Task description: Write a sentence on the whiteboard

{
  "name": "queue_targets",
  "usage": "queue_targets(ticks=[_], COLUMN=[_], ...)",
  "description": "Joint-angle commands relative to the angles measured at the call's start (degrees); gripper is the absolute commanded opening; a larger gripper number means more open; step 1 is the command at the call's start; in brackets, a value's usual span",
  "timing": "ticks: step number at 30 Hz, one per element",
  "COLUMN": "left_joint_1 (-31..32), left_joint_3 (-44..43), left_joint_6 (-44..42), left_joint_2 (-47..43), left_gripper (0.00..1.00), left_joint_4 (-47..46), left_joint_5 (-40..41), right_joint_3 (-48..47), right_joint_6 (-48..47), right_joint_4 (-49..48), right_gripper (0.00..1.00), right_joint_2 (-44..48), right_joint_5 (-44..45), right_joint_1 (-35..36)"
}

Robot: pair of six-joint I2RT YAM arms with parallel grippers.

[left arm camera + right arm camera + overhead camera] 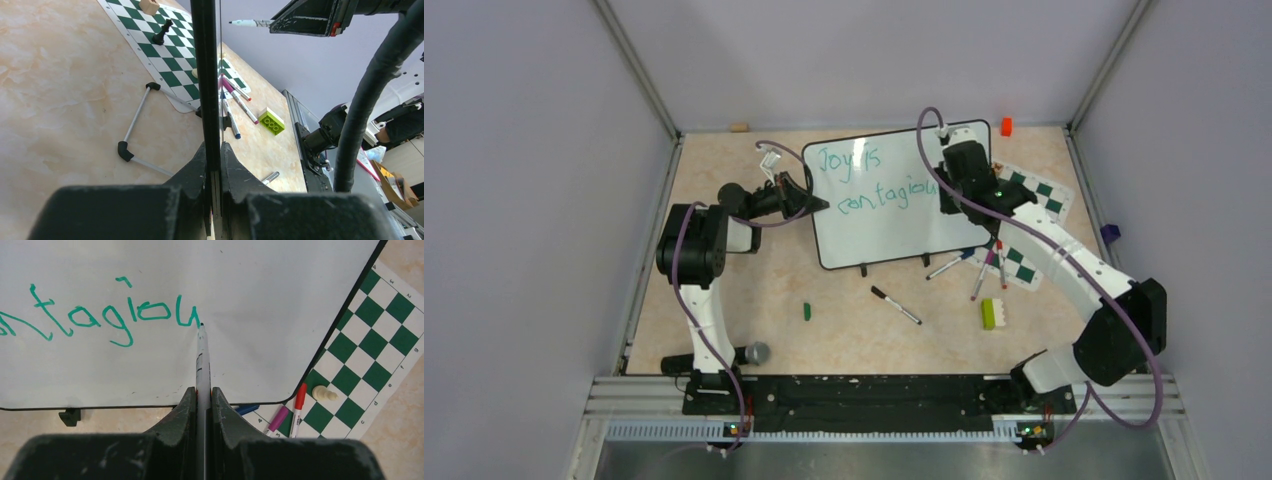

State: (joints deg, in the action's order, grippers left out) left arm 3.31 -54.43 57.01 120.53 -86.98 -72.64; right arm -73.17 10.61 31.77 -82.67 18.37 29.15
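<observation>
The whiteboard stands propped on the table, tilted on its small black feet. The sentence is in teal marker, reading "Joy is" above "contagiou". My left gripper is shut on the whiteboard's left edge; in the left wrist view the fingers pinch the thin black frame. My right gripper is shut on a white marker. Its tip touches the board just right of the last "u" of the sentence. Overhead, the right gripper covers the end of the lower line.
A green-and-white chess mat lies behind and right of the board, with a white pawn and a black chess piece on it. Loose markers lie in front. A lime brick, a green cap and an orange block are nearby.
</observation>
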Motion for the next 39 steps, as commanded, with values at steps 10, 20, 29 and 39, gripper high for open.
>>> queue_targets(ticks=[10, 20, 29, 39], left_joint_1=[2.0, 1.9, 2.0, 1.9], left_joint_3=[0.6, 0.6, 0.5, 0.5], left_joint_6=[-6.5, -6.5, -6.4, -6.5], left_joint_2=[1.8, 1.9, 1.9, 1.9], left_gripper=[0.00, 0.00, 0.00, 0.00], left_joint_4=[-5.7, -5.7, -5.7, -5.7], left_joint_5=[-11.0, -11.0, -11.0, -11.0], right_joint_3=[-4.2, -5.6, -5.4, -5.0], right_joint_6=[0.4, 0.0, 0.1, -0.3], right_joint_4=[-2.2, -3.4, -4.2, -4.5], right_gripper=[0.00, 0.00, 0.00, 0.00], right_joint_2=[1.2, -1.4, -2.6, -2.1], right_joint_5=[-2.1, -1.6, -0.4, -4.5], right_joint_1=[-3.6, -3.9, -4.4, -4.4])
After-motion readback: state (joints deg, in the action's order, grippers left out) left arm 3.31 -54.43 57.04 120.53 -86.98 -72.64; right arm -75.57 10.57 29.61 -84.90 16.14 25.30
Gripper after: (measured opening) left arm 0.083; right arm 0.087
